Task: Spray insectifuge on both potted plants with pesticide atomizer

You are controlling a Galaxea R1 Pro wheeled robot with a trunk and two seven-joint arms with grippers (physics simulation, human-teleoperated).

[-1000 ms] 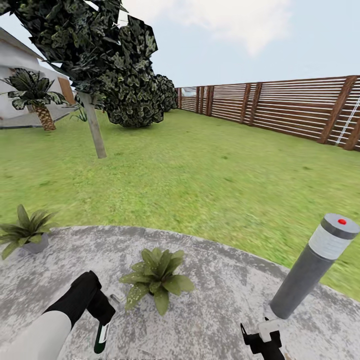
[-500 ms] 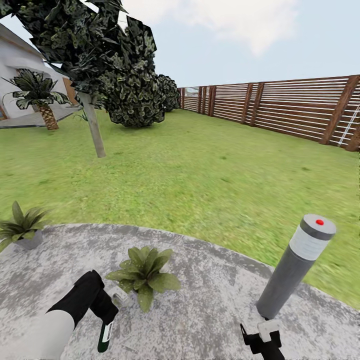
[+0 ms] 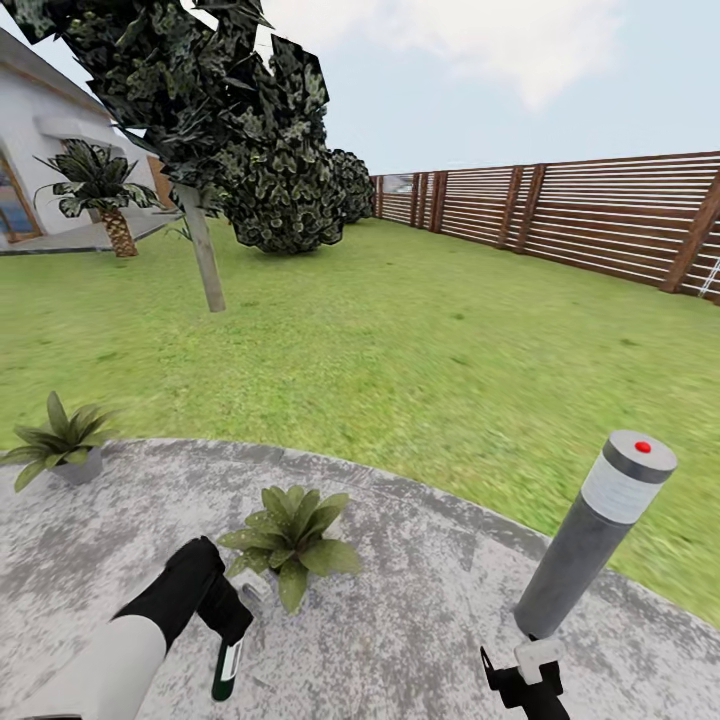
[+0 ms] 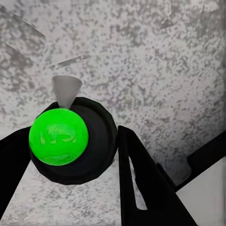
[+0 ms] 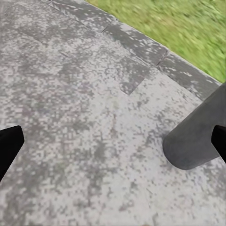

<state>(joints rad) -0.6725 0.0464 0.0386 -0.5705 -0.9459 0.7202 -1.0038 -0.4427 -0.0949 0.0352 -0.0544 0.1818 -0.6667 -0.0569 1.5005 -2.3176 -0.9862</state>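
My left gripper (image 3: 230,632) is shut on the pesticide atomizer (image 3: 228,664), a dark green bottle with a white label, its whitish trigger head (image 3: 252,588) close to the near potted plant (image 3: 290,538). In the left wrist view the atomizer (image 4: 61,139) appears end-on as a bright green disc in a dark ring between my black fingers (image 4: 146,188). The second potted plant (image 3: 62,445) stands in its grey pot at the patio's left edge. Low at the right, my right gripper (image 3: 520,678) is open, its fingertips (image 5: 9,146) spread wide over bare stone.
A tall grey bollard lamp (image 3: 592,540) stands on the stone patio (image 3: 420,600) just beyond my right gripper; its base (image 5: 197,141) is near one fingertip. Lawn (image 3: 420,340) stretches to the slat fence (image 3: 600,215). A thin tree trunk (image 3: 205,262), bushes and a palm (image 3: 105,195) stand far left.
The camera has shifted a little. My left gripper with the atomizer has moved closer to the near potted plant. The right gripper holds its place.
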